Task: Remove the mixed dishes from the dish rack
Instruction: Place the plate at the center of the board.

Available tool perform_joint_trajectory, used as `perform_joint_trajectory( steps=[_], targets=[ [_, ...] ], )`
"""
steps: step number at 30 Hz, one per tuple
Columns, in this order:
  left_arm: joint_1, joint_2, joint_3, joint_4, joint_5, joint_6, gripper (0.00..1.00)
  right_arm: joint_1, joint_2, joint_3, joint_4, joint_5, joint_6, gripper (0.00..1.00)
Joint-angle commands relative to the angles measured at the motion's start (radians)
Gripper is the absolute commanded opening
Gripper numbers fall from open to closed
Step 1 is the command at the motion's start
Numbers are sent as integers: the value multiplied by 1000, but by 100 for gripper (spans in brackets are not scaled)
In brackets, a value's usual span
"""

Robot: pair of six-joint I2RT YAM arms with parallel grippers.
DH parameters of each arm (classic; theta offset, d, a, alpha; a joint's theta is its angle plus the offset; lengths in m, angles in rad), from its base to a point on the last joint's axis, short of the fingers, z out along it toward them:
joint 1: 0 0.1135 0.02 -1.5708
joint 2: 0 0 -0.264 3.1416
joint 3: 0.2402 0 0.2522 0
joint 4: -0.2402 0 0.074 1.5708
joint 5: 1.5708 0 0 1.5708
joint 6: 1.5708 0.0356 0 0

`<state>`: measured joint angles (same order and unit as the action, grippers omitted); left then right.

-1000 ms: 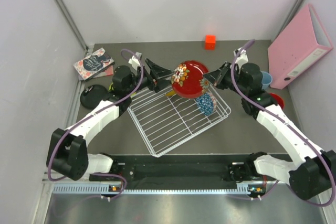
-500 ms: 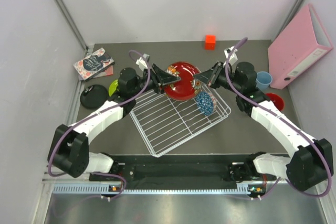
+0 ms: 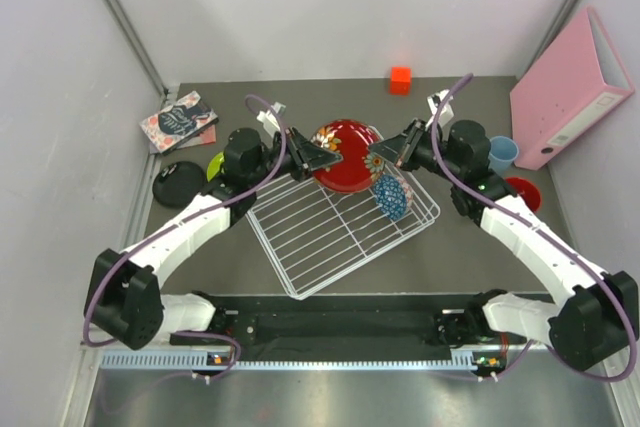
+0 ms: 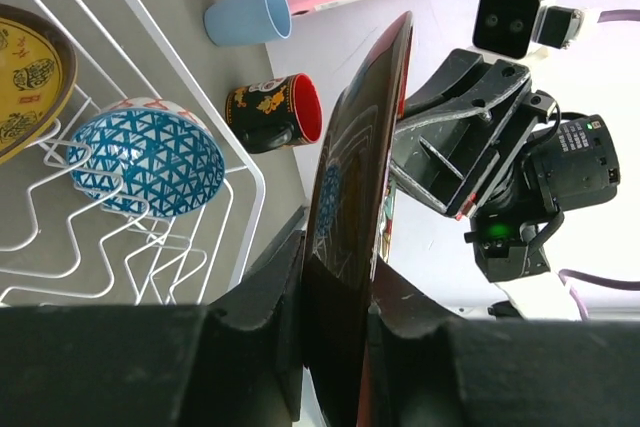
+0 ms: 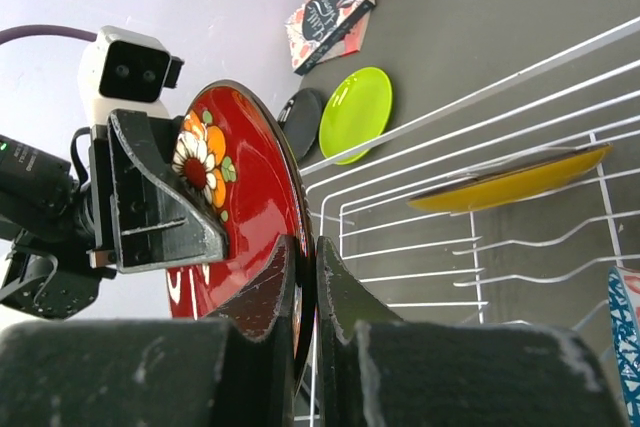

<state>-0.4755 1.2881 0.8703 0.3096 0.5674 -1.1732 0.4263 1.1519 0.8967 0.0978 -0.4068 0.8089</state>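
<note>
I have both arms on the red plate (image 3: 348,150). It hangs in the air over the far end of the rack (image 3: 335,237), about midway between the left and right edges of the bench. My left gripper (image 3: 320,154) pinches the rim on the left side, narrowed down to the plate's thickness. In the left wrist view its fingers (image 4: 270,307) press on either face of the dark edge. My right gripper (image 3: 377,154) grips the opposite rim the same way, its fingers (image 5: 262,287) clamped with only a slit between them. The plate is tilted, with its flowered red face showing to the top camera.

The rack sits mid-bench, turned at an angle to the edges. At its end nearer the right edge, the blue patterned bowl (image 3: 391,197) leans among the wires, and a yellow plate (image 5: 510,185) rests tilted in the wires just beside it.

Outside the rack, the light blue cup (image 3: 506,152) and the dark mug (image 3: 524,190) stand near the right edge, close to the pink binder (image 3: 570,87) in the far right corner. The lime green plate (image 3: 215,164) and the black plate (image 3: 178,183) lie near the left edge. A book (image 3: 178,119) sits toward the far left corner, and an orange cube (image 3: 400,79) is by the far edge.
</note>
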Motion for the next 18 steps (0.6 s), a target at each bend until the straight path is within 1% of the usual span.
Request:
perform_joint_trajectory(
  steps=[1, 2, 4, 5, 6, 7, 8, 11, 14, 15, 16, 17, 18],
  targets=[
    [6, -36, 44, -79, -92, 76, 24, 14, -52, 24, 34, 25, -79, 0],
    [6, -36, 44, -83, -90, 76, 30, 14, -54, 24, 34, 23, -79, 0],
    [6, -36, 42, -86, -90, 72, 37, 15, -52, 24, 34, 20, -80, 0],
    [6, -36, 41, -87, -87, 72, 34, 17, -55, 24, 34, 22, -80, 0],
    [6, -36, 39, -86, -84, 75, 24, 19, -55, 24, 34, 20, -80, 0],
    [6, -38, 38, -84, -86, 76, 4, 19, -55, 24, 33, 19, -82, 0],
    [6, -38, 36, -83, -89, 76, 0, 17, -55, 24, 33, 17, -83, 0],
    [9, -52, 29, -73, -96, 84, 0, 19, -54, 24, 33, 13, -88, 0],
    [12, -81, 36, -112, -141, 113, 0, 19, -54, 25, 25, 13, -97, 0],
    [14, -104, 38, -134, -161, 127, 0, 17, -54, 25, 20, 11, -99, 5],
    [17, -114, 36, -147, -196, 133, 0, 19, -57, 25, 19, 13, -103, 19],
    [31, -130, 36, -161, -210, 139, 0, 19, -60, 25, 8, 22, -108, 50],
    [41, -157, 39, -187, -216, 155, 0, 17, -63, 25, -1, 29, -109, 65]
  ],
)
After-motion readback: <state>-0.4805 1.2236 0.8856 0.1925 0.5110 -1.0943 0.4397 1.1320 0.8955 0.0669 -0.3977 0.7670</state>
